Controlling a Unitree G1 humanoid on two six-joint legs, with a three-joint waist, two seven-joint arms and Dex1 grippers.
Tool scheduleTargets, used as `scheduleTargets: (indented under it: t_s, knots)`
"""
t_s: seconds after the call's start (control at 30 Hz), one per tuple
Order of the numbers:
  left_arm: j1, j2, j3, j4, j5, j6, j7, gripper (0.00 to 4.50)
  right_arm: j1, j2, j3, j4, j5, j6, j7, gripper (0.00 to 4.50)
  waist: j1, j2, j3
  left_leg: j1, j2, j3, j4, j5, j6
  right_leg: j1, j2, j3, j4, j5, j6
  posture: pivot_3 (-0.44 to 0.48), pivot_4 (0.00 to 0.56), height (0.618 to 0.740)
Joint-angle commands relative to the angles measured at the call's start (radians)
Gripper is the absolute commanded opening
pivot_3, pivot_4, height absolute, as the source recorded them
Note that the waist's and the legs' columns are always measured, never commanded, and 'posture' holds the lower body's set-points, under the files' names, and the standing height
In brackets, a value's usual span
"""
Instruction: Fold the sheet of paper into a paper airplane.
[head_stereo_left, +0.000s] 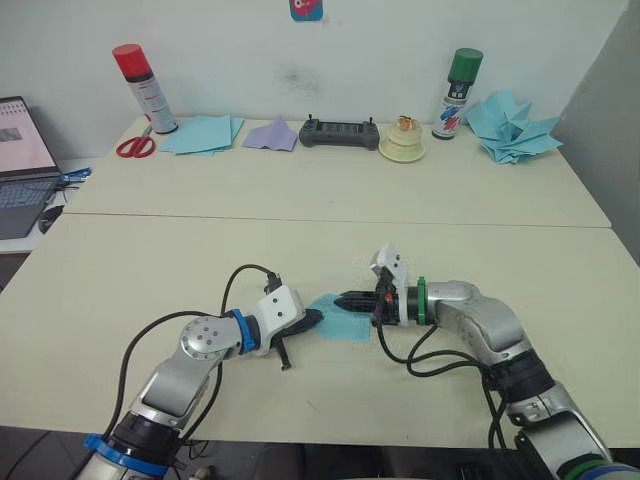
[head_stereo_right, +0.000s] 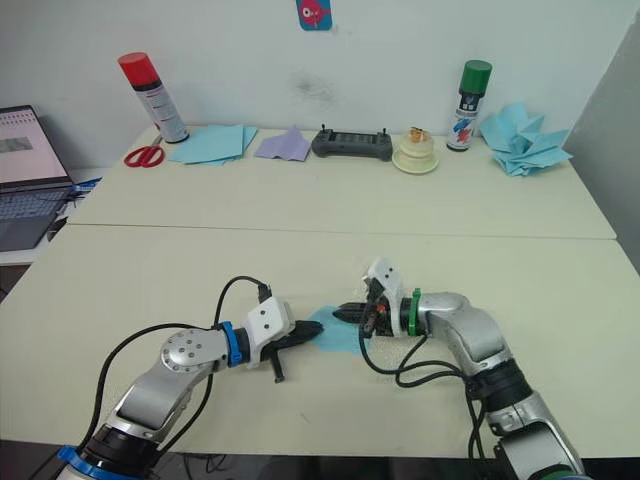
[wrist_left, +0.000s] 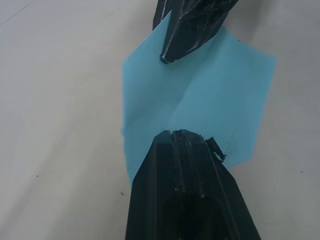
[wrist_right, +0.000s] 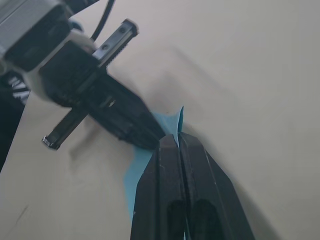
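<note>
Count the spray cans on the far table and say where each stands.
2. The red-capped spray can stands at the far left, beside the scissors. The green-capped spray can stands toward the far right, between the small round container and the heap of blue paper shapes.

Along the far edge of the desk (head_stereo_left: 300, 190), left to right: red-capped spray can (head_stereo_left: 145, 88); red-handled scissors (head_stereo_left: 136, 146); flat pile of light-blue sheets (head_stereo_left: 203, 133); pale purple paper piece (head_stereo_left: 272, 135); dark handheld controller (head_stereo_left: 340, 133); small cream dish (head_stereo_left: 403, 144); green-capped spray can (head_stereo_left: 457, 93); spiky heap of blue paper shapes (head_stereo_left: 512, 127). Far left, off the desk: open laptop (head_stereo_left: 22, 165).
</note>
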Motion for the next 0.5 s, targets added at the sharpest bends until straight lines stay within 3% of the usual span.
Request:
scheduleTargets:
  t_s: [0.03,0.27,0.43,0.5]
  knots:
    - [0.06,0.043,-0.024,0.067,0.021,0.103,-0.031,0.0,0.016,-0.034,0.067,-0.05,-0.086,-0.157,0.055,0.04,0.0,0.0,0.0,0.0,0.0,0.0,0.0,0.0,0.0,0.0,0.0,0.0,0.0,0.0,-0.001,0.0,0.15,0.74]
    - [0.047,0.061,0.013,0.066,-0.013,0.156,-0.041,0.0,0.059,-0.078,0.153,0.03,-0.256,-0.459,0.081,0.04,-0.002,0.0,0.0,0.001,0.0,0.0,-0.001,0.0,0.0,0.0,0.0,-0.001,0.0,-0.001,-0.001,0.0,0.15,0.74]
    - [0.047,0.1,0.037,0.049,-0.054,0.211,-0.072,0.0,0.076,-0.087,0.159,0.071,-0.326,-0.554,0.063,0.04,-0.002,0.0,0.0,0.001,0.0,0.0,-0.001,0.0,0.0,0.0,0.0,0.0,0.0,-0.001,-0.002,0.0,0.15,0.74]
    - [0.031,0.079,0.097,0.04,-0.139,0.279,-0.068,0.0,0.078,-0.079,0.153,0.077,-0.333,-0.56,0.051,0.04,-0.002,0.0,0.0,0.001,0.0,0.0,-0.001,0.0,0.0,0.0,0.0,0.0,0.0,-0.001,-0.002,0.0,0.15,0.74]
